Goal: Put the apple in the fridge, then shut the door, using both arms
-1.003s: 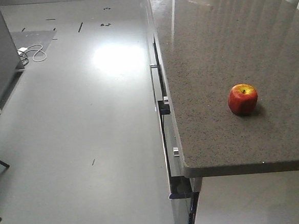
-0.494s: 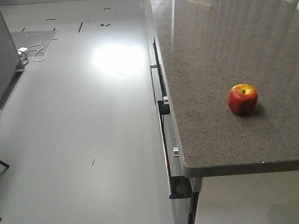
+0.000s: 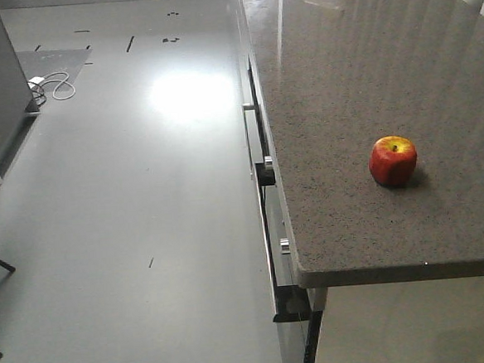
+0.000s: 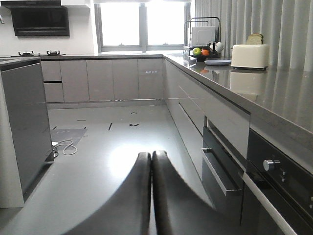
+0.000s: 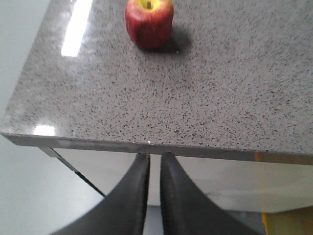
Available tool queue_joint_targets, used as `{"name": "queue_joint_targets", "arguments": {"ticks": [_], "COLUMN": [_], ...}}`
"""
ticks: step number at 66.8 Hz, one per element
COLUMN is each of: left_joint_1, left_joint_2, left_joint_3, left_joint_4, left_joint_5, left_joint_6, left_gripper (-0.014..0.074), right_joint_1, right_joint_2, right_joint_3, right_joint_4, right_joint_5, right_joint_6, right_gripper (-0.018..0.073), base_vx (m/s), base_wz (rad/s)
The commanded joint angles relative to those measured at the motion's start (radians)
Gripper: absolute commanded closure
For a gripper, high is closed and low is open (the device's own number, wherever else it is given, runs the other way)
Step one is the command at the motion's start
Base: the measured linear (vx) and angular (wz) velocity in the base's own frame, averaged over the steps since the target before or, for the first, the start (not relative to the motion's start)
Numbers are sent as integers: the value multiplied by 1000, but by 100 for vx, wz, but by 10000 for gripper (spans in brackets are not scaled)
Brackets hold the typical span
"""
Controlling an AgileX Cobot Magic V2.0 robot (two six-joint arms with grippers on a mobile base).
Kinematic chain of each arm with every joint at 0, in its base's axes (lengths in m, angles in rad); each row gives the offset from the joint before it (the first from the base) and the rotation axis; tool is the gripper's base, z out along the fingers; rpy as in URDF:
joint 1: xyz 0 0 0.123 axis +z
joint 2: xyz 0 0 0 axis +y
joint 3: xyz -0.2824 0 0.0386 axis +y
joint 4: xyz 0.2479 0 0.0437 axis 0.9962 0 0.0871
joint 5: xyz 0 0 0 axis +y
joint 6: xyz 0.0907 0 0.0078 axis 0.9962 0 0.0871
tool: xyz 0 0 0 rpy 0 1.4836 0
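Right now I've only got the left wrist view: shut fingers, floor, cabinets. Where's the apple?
Observer: The apple sits on the speckled countertop, near its end edge. Nothing touches it.
Operator: Right gripper near it?
Observer: Not yet. In the right wrist view, the tips of the right gripper show just short of the countertop's near edge, fingers almost together and holding nothing. The apple is roughly straight ahead across bare countertop.
Operator: Apple orientation?
Observer: Upright, with the stem dimple and its yellow patch facing up.
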Motion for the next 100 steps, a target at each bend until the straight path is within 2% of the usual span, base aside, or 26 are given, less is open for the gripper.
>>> {"name": "queue_joint_targets", "arguments": {"ticks": [1,17,24,29,47,68,86,100], "left_joint_1": [1,1,1,1,1,1,1,1], "left_joint_2": [-15,-15,-15,-15,-15,-15,-15,-15], "left_joint_3": [-16,-16,-16,-16,-16,-16,-16,-16], "left_joint_4": [-2,-2,-2,-2,-2,-2,-2,-2], "left_joint_5": [-80,-80,-80,-80,-80,-80,-80,-80], "left_joint_6": [-7,-7,-7,-7,-7,-7,-7,-7], "left_gripper": [603,603,603,603,603,603,603,603], "right_joint_1": [-1,-1,-1,-1,-1,-1,-1,-1], "right_joint_2": [79,275,359,416,630,844,979,1074], "right_joint_3": [-73,-196,-257,-299,-456,-644,-776,-868], "right_joint_4": [-3,-2,4,19,131,115,45,42], "right_joint_5": [-38,-36,-35,-31,-14,-6,-7,-24], "right_joint_6": [-40,-60,-69,-71,-147,-143,-135,-136], "right_gripper": [385,50,-50,-87,-90,-76,-69,-61], "base_vx": [0,0,0,0,0,0,0,0], "base_wz": [0,0,0,0,0,0,0,0]}}
